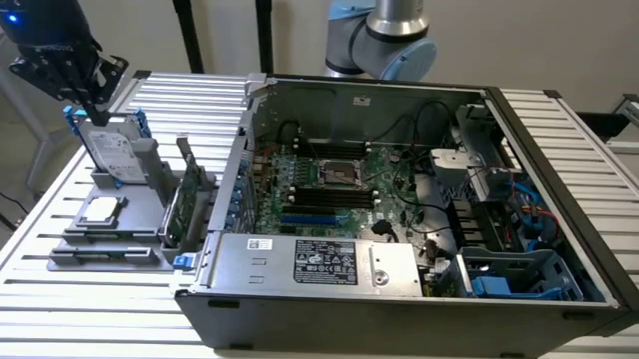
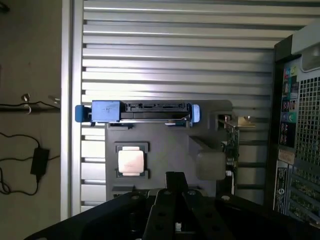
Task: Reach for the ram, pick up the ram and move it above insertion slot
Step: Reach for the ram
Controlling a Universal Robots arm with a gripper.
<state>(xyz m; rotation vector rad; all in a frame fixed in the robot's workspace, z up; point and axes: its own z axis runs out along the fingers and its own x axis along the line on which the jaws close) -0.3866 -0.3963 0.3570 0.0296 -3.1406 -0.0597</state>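
My gripper hangs shut and empty at the exterior view's upper left, just above the back end of a grey parts holder. In the wrist view its dark fingers are closed together over the holder. I cannot pick out the ram for sure; narrow dark strips lie in the holder's front slots. The black memory slots run across the motherboard inside the open computer case.
On the holder stand a silver hard drive in a blue-edged frame, a square processor and an upright green expansion card. The case wall rises beside the holder. Cables lie on the floor.
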